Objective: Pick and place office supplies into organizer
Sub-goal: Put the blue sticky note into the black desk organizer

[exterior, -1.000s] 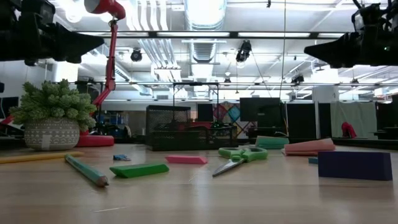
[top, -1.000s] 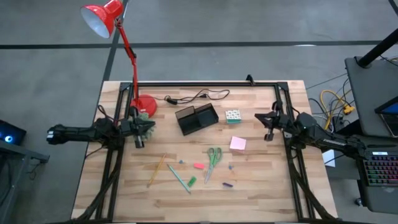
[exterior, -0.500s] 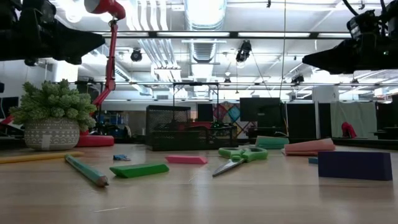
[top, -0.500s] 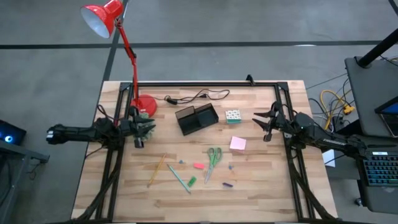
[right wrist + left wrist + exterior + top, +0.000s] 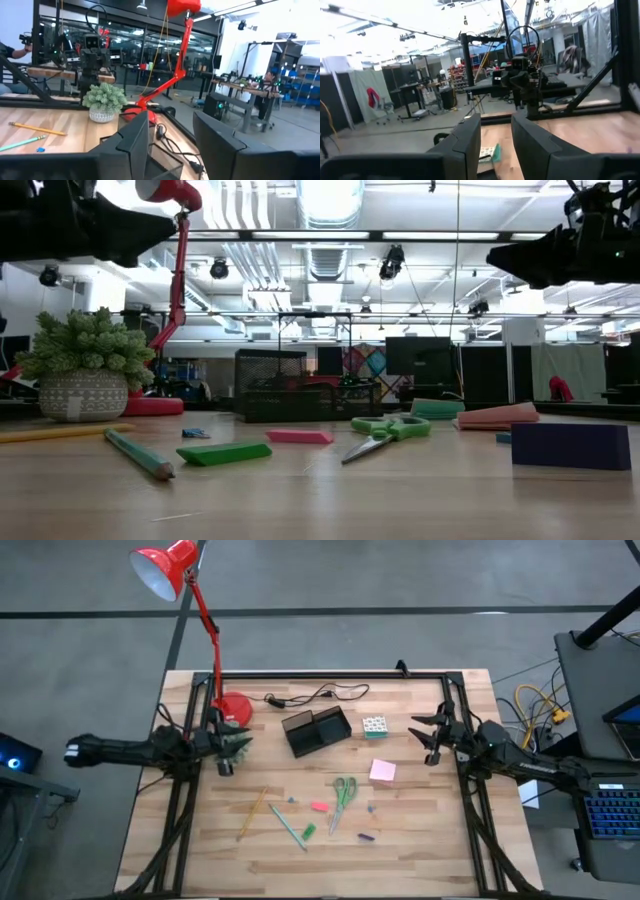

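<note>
Left gripper [image 5: 230,750]: raised above the table's left side, beside the small potted plant [image 5: 236,735]; fingers spread with a clear gap, nothing between them.
Right gripper [image 5: 428,736]: raised above the table's right side, well apart from every supply; fingers spread, nothing held.
Organizer [image 5: 316,730]: black mesh tray at the table's rear centre, turned at a slight angle; what lies inside it is hard to make out from above.
White green-dotted cube [image 5: 375,726]: on the wood just right of the organizer, not touching it.
Pink sticky-note pad [image 5: 382,771]: flat on the table, in front of the cube.
Green-handled scissors [image 5: 343,797]: lying flat at centre front, handles toward the organizer.
Yellow pencil [image 5: 251,814]: lying on a slant at front left.
Green pen [image 5: 286,825]: just right of the pencil, slanted the other way.
Small pieces: a pink-red eraser [image 5: 319,806], a green piece [image 5: 309,831] and a purple piece [image 5: 366,837] scattered around the scissors.
Red desk lamp [image 5: 190,610]: round base at rear left, head reaching out past the table edge.
Black cable [image 5: 315,695]: loose along the rear edge.
</note>
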`<state>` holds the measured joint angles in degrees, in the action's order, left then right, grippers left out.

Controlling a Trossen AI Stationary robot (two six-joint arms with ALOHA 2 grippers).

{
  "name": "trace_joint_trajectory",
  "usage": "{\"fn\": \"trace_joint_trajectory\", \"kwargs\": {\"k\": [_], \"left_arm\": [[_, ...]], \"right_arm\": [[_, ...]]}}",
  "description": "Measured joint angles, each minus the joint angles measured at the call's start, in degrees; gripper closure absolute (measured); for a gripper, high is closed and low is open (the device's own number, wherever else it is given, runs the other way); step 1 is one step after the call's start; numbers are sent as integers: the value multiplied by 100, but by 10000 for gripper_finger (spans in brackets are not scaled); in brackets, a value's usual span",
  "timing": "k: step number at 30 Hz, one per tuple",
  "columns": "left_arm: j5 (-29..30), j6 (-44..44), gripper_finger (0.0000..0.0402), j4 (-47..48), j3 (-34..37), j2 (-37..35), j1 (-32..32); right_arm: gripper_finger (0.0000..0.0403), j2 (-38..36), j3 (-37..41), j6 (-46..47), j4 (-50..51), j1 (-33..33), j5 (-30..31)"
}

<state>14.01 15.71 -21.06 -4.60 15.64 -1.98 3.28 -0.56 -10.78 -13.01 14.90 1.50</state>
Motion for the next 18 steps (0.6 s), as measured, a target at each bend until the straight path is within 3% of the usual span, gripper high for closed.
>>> {"fn": "trace_joint_trajectory", "kwargs": {"k": [10,18], "left_arm": [[-3,711,306,-1595,-12,814,0],[-3,763,306,-1879,-15,1117,0]], "right_arm": [[243,821,-319,151,-192,0,-2],[246,2654,-1416,-14,-52,0,-6]]}}
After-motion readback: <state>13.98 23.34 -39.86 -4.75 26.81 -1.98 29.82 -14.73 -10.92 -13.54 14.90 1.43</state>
